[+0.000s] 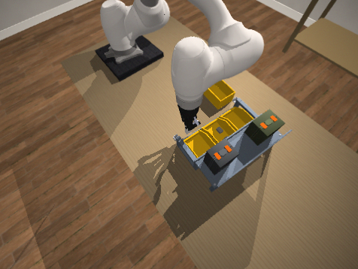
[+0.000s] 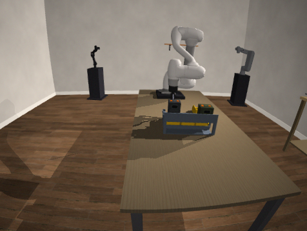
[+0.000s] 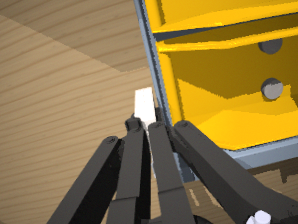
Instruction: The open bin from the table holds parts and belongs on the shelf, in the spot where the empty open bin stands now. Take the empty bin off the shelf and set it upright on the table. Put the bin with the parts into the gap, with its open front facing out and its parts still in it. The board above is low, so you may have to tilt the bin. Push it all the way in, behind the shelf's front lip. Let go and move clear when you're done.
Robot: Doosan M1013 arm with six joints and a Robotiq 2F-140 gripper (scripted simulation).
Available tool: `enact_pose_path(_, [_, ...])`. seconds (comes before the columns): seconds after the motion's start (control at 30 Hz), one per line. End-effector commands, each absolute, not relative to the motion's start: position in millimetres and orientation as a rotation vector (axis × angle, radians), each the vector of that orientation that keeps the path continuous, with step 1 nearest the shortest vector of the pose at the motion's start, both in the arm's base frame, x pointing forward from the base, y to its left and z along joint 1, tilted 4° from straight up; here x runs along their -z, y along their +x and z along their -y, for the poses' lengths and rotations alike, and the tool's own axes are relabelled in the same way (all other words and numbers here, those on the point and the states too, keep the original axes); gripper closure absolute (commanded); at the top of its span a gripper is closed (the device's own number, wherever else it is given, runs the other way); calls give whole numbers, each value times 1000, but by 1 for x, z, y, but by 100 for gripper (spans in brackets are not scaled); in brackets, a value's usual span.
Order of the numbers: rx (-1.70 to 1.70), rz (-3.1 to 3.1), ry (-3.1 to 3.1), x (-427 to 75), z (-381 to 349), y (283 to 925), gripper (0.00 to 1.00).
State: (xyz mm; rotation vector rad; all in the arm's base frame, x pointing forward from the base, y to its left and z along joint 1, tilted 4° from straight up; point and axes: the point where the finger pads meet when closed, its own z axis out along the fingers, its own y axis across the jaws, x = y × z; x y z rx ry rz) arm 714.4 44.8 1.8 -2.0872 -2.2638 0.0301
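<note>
— Wooden floor, pale walls, long tan tabletop (image 2: 206, 168) down the middle. On it?

— Grey shelf (image 1: 213, 184) about mid-length, with three yellow bins in a row under its top board. Middle bin (image 1: 219, 131) carrying a small dark part; two round parts visible in the left bin from the wrist view (image 3: 220, 103). Left bin (image 1: 196, 144) and right bin (image 1: 238, 117) flanking it, touching or nearly so.

— Anything on top of the shelf?

— Two cases with orange latches: a dark grey one (image 1: 222, 157) over the left end, an olive one (image 1: 265, 127) over the right end.

— And the fourth bin?

— Standing upright on the tabletop just behind the shelf, beside the white arm (image 1: 210, 64): yellow bin (image 1: 219, 94), interior bare as far as visible.

— Claw?

— Claw (image 1: 191, 127) pointing down at the shelf's open front, close to the left corner post. Fingers pressed together, nothing between them. From the wrist view, tips just beside the grey front lip (image 3: 154, 76), near the left bin; contact with the lip impossible to tell.

— Elsewhere in the room?

— Two dark pedestals with small arms, one at the left wall (image 2: 96, 83), one at the right (image 2: 239, 88).
</note>
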Motion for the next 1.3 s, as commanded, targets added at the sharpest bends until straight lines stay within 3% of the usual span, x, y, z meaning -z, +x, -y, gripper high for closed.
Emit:
enact_pose_path(0.0, [-30,2264,-2087,-4,-45,712,90])
enact_pose_path(0.5, [-30,2264,-2087,-15,-44,709,90])
enact_pose_path(0.8, [-30,2264,-2087,-67,-43,712,90])
enact_pose_path(1.27, [-30,2264,-2087,-68,-42,712,90])
